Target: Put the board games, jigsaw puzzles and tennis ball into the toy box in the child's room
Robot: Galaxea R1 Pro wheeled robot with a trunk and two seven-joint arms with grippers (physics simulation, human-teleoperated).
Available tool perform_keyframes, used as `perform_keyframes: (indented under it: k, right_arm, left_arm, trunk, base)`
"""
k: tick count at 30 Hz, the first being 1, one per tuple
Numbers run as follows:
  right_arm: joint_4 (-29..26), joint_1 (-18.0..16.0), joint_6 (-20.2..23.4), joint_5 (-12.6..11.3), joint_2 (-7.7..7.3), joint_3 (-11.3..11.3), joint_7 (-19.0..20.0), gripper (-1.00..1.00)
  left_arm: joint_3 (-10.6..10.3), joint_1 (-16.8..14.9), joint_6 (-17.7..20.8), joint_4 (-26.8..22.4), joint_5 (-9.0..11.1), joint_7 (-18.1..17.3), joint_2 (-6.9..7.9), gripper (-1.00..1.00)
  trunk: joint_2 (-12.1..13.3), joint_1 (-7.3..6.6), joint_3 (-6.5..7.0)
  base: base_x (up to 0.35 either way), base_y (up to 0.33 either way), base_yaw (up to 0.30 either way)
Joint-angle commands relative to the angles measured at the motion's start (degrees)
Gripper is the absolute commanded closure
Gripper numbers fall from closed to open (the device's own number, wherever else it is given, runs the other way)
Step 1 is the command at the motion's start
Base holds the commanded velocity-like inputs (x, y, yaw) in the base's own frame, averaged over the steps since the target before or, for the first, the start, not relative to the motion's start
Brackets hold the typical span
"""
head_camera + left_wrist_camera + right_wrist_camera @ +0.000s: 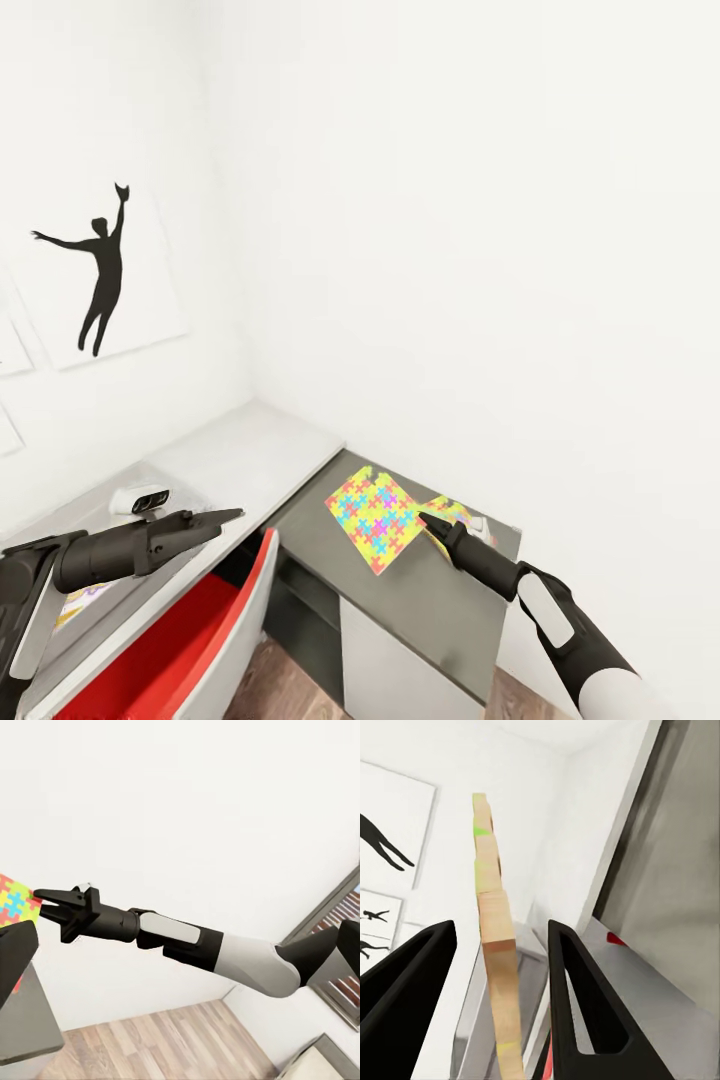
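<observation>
Between parted fingers: jigsaw puzzle (pixel 496 967) edge, seemingly.

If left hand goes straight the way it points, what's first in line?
Probably the right arm, which crosses the line of the left hand in its wrist view; wall behind. Depth is unclear.

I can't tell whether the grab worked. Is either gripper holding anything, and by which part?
The right gripper has a jigsaw puzzle edge-on between its fingers at one corner; contact cannot be told. The left gripper holds nothing.

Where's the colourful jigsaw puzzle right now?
In the head view, the jigsaw puzzle is over the table's dark grey corner section, at the right gripper tip.
</observation>
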Motion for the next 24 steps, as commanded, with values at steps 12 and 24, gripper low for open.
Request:
perform_keyframes:
  k: [12, 24]
  right_arm:
    - [-0.03, 0.02, 0.43, -0.35, -0.04, -0.12, 0.0, 1.0]
    - [-2.06, 0.03, 1.6, -1.01, -4.27, -0.11, 0.99, 1.0]
  left_arm:
    - [-0.02, -0.07, 0.59, 0.02, -0.05, -0.23, 0.0, -1.0]
    - [0.02, -0.07, 0.58, 0.02, -0.05, -0.23, 0.0, -1.0]
  trunk:
    - [-0.12, 0.04, -0.13]
    - [-0.12, 0.04, -0.13]
  base:
    - [0.084, 0.0, 0.28]
    - [0.084, 0.0, 0.279]
